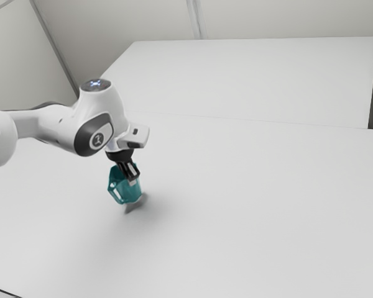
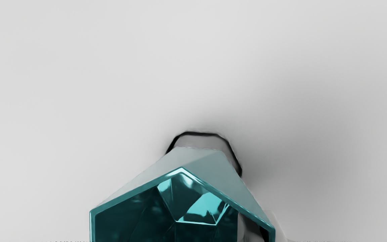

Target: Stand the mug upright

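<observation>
The gripper (image 1: 133, 177) points down at the mug's upper part in the exterior view, overlapping the side towards that view's right. Below it is the teal faceted mug (image 1: 126, 192), leaning a little, its base low and its handle towards the exterior view's left. In the wrist view the mug (image 2: 200, 158) turns its open mouth to my hand, the narrower base end farther off near the table. A grey and black part of the gripper (image 2: 249, 232) shows at the mug's rim. Whether the base rests flat on the table cannot be told.
The white table (image 1: 255, 205) spreads around the mug, with a shadow beside the base. Another white surface (image 1: 248, 77) lies beyond it, at the back. A dark-edged object (image 1: 1, 293) is at the exterior view's lower left corner.
</observation>
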